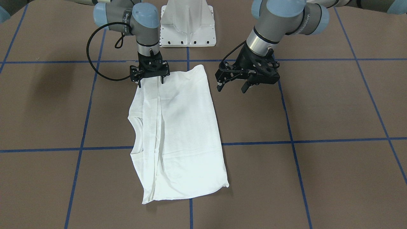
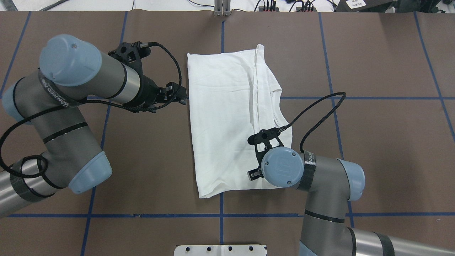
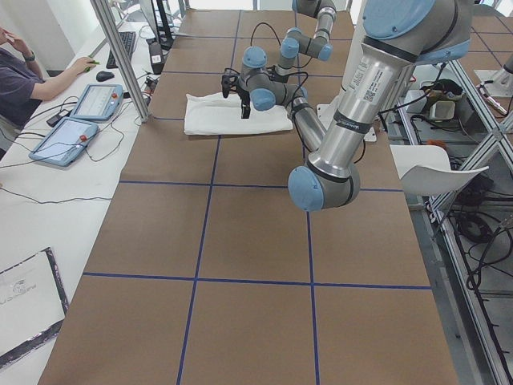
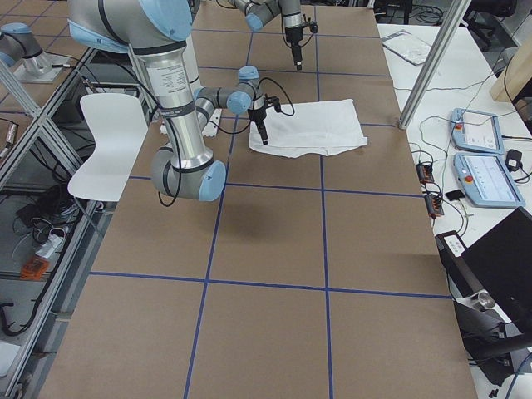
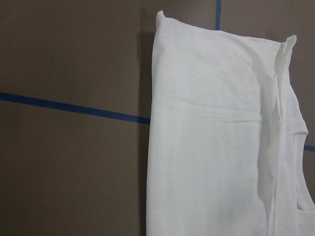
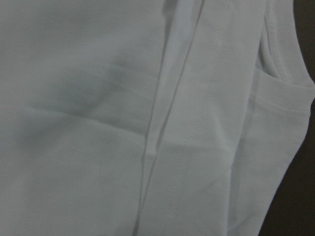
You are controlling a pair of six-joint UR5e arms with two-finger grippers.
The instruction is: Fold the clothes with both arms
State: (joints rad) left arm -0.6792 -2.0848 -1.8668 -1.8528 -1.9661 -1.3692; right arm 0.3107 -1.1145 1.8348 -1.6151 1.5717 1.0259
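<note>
The white shirt (image 1: 181,133) lies flat on the brown table, folded lengthwise into a long panel, its round neck (image 1: 135,127) on the right arm's side. No text shows on it. My right gripper (image 1: 151,82) points straight down over the shirt's corner nearest the robot. Its fingers are spread and open, their tips at the fabric. In the overhead view the wrist hides most of the right gripper (image 2: 258,170). My left gripper (image 1: 231,89) hovers open and empty just off the shirt's other long edge (image 2: 190,106). The right wrist view is filled with the cloth (image 6: 123,123) and its neckline.
The white metal pedestal (image 1: 187,25) stands at the robot's base, behind the shirt. Blue tape lines (image 1: 318,140) grid the brown table cover. A person (image 3: 20,72) sits at a side desk with tablets (image 3: 76,120). A white chair (image 4: 104,141) stands off the robot's side.
</note>
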